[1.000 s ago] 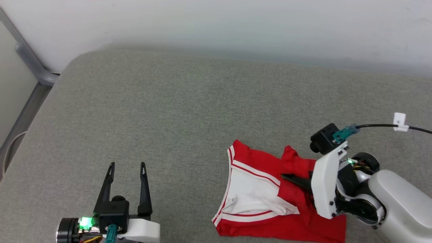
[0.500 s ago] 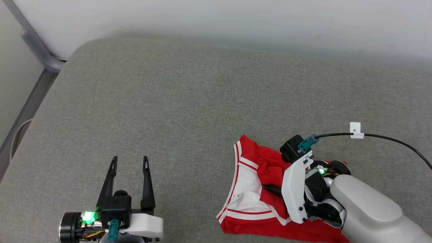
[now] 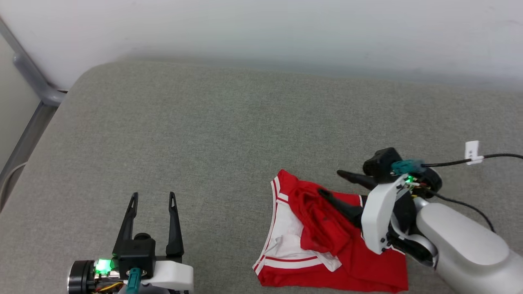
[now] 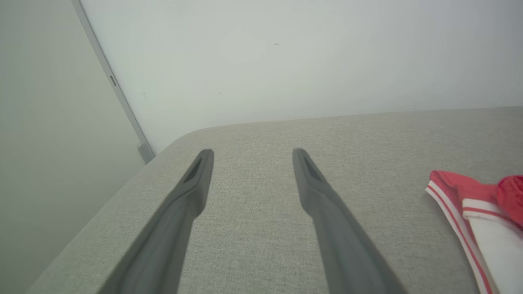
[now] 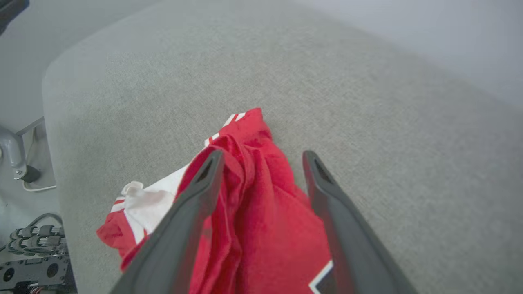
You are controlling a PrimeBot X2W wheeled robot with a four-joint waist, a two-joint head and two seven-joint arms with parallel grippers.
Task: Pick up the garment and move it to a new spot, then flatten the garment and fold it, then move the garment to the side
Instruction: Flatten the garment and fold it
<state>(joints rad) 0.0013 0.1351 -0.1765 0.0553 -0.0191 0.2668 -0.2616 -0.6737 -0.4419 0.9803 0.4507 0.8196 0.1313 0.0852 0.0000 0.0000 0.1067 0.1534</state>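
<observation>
The garment (image 3: 327, 241) lies rumpled on the grey cushion (image 3: 204, 134), at the lower right of the head view and close to the near edge. A thick red ridge (image 3: 322, 220) of its cloth is thrown across the white sleeve (image 3: 286, 228). The right gripper (image 3: 330, 182) hovers over the garment's far end with its jaws spread wide and nothing between them. In its wrist view one finger lies over the ridge and the other over the red edge beside bare cushion. The left gripper (image 3: 153, 196) is likewise spread and empty, well apart from the garment over bare cushion. The step in hand looks like flattening and folding: the cloth is neither smooth nor squared, so no tidy fold is done yet. The next move seems to call for a fresh hold on an edge or corner, probably the far red hem just under the right fingers. The ridge would then be drawn out flat off the sleeve. The left gripper would have to come across to pin or pull the opposite side.
</observation>
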